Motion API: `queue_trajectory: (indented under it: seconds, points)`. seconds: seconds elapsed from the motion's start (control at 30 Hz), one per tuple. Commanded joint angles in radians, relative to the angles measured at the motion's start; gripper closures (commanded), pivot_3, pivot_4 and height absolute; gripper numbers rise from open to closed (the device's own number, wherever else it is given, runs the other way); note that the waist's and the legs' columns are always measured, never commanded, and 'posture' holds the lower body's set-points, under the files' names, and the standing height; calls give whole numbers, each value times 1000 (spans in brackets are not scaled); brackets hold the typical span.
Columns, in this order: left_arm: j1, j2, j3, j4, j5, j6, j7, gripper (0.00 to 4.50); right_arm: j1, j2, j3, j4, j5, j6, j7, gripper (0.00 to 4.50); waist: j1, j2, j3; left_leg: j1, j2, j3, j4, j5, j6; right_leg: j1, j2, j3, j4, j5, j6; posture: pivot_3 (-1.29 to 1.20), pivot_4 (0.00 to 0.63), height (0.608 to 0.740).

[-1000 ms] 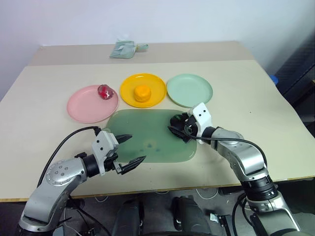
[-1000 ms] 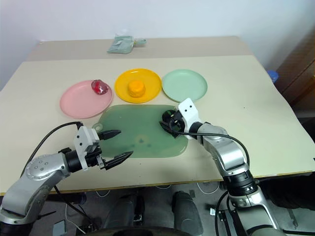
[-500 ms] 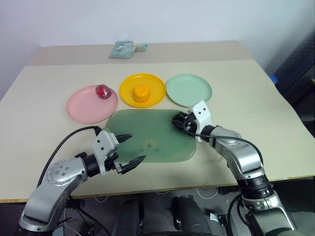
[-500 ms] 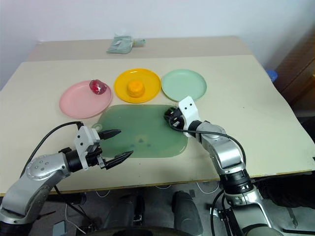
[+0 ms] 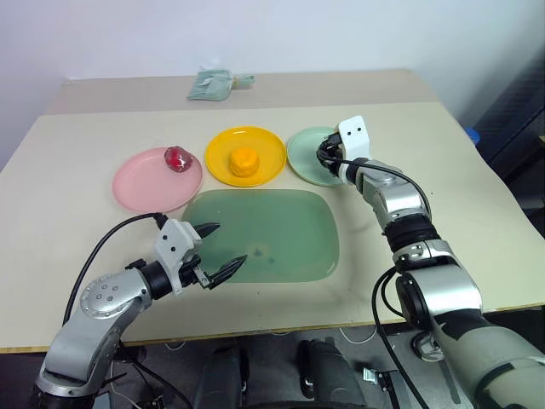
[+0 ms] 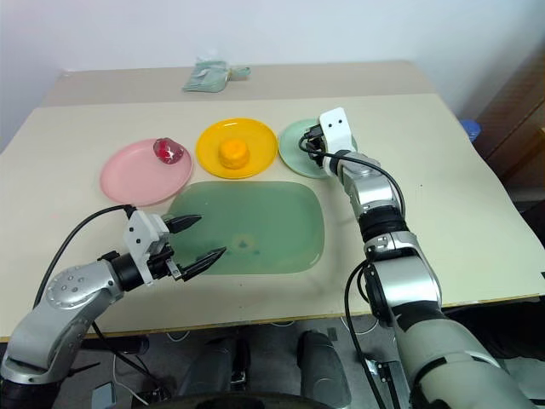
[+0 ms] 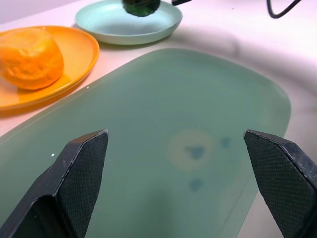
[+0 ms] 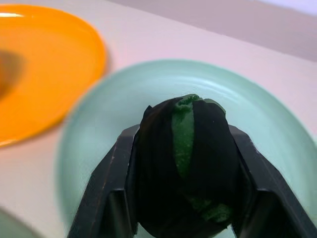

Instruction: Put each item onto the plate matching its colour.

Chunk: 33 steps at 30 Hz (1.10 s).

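Left gripper (image 5: 218, 250) hangs over near edge of green tray (image 5: 289, 256), jaws spread wide, holding nothing. Pink plate (image 5: 140, 183) carries red lump (image 5: 178, 158) near its far rim; yellow plate (image 5: 268, 153) carries orange ball (image 5: 245, 161) at centre. Tray bare now: green lump (image 8: 185, 168) gone from its right corner, lifted and carried forward by right gripper (image 5: 327, 155), jaws clenched on it, over near rim of mint plate (image 5: 308, 145). Means last item has reached its matching plate; only release left, by the look of it. Lump itself: dark, nearly black, knobbly, with bright green streak down the middle, pinched from both sides between the fingers (image 8: 111, 183).
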<state>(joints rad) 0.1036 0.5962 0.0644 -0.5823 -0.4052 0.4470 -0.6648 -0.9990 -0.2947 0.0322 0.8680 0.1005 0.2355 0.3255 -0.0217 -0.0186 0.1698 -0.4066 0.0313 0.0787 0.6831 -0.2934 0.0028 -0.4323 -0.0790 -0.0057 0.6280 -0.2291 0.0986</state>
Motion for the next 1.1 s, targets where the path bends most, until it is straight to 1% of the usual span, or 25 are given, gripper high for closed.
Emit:
queue_trajectory:
  seconds: [0.03, 0.07, 0.1, 0.2, 0.27, 0.33, 0.4, 0.47, 0.53, 0.6, 0.73, 0.8, 0.93, 1.1]
  points:
    - [21, -5, 24, -60, -2, -12, 24, 0, -47, -3, -37, 21, 4, -95, 33, 743, 0, 1, 0, 0, 0, 0, 0, 0, 0, 0, 0, 0, 0, 0, 0, 0, 150, 740]
    - [33, -5, 36, -61, 2, -18, 32, 0, -27, -11, -37, -17, 9, -110, 61, 235, 0, 1, 1, 0, 0, 0, 0, 0, 0, 0, 0, 0, 0, 0, 0, 0, 150, 740]
    - [41, -4, 45, -61, 4, -22, 37, 0, -13, -17, -38, -44, 11, -120, 82, 51, 0, 1, 1, 0, 1, -1, 0, 0, 0, 0, 0, 0, 0, 0, 0, 0, 150, 740]
    - [54, -5, 63, -62, 18, -29, 59, 0, 50, -49, -43, -143, 25, -128, 161, 51, 1, 2, 1, 0, 1, -1, 0, 0, 0, 0, 0, 0, 0, 0, 0, 0, 150, 740]
    - [90, 15, 170, -9, 18, -57, 52, 0, 247, -149, -37, -440, 106, -85, 359, 51, 13, 1, 1, 0, 1, -2, 0, 0, 0, 0, -1, 0, 0, 0, 0, 0, 150, 740]
    - [116, 30, 244, 29, 15, -83, 39, 0, 395, -236, -48, -647, 174, -28, 484, 51, 26, 2, 1, -1, 1, -3, 0, -1, 1, 1, -2, -1, -1, 0, 1, 0, 150, 740]
    - [126, 38, 280, 56, 11, -99, 34, 0, 490, -302, -85, -752, 241, 42, 546, 51, 25, 3, 1, -1, 1, -2, 0, -2, 3, 1, -3, -1, -3, 0, 2, 0, 150, 740]
    - [131, 45, 314, 87, 6, -111, 23, 0, 580, -366, -127, -829, 295, 101, 593, 51, 19, 3, 2, -1, 1, 0, 1, -2, 3, 1, -3, 0, -5, -2, -2, 0, 150, 740]
    - [131, 51, 332, 104, 6, -116, 13, 0, 656, -416, -168, -884, 333, 143, 625, 51, 10, 3, 1, 1, 1, 0, 1, -2, 3, 3, -3, 1, -6, -2, -2, 0, 150, 740]
    - [130, 54, 336, 106, 5, -115, 7, 0, 702, -444, -197, -919, 363, 174, 639, 51, 6, 3, 1, 3, 2, 0, 1, -2, 3, 5, -2, 1, -6, -2, -3, 0, 150, 740]
    - [140, 55, 329, 108, 7, -119, -6, 0, 759, -465, -236, -966, 388, 204, 644, 51, 5, 3, 1, 3, 2, 0, 1, -2, 3, 4, -1, 1, -6, -2, -3, 0, 150, 740]
    - [153, 53, 331, 126, 11, -135, -20, 0, 790, -463, -255, -1006, 399, 232, 624, 51, 8, 3, 1, 3, 2, 0, 0, -2, 3, 4, -1, 1, -6, -2, -3, 0, 150, 740]
    - [157, 39, 314, 104, 4, -125, -11, 0, 810, -480, -269, -1025, 409, 246, 629, 51, 11, 3, 1, 2, 2, 0, 1, -2, 3, 4, -3, 1, -7, -2, -3, 0, 150, 740]
    - [163, 20, 290, 106, 19, -136, -6, 0, 795, -493, -265, -1026, 409, 262, 619, 51, 10, 2, 1, 2, 2, 0, 1, -2, 3, 4, -2, 1, -8, -2, -3, 0, 150, 740]
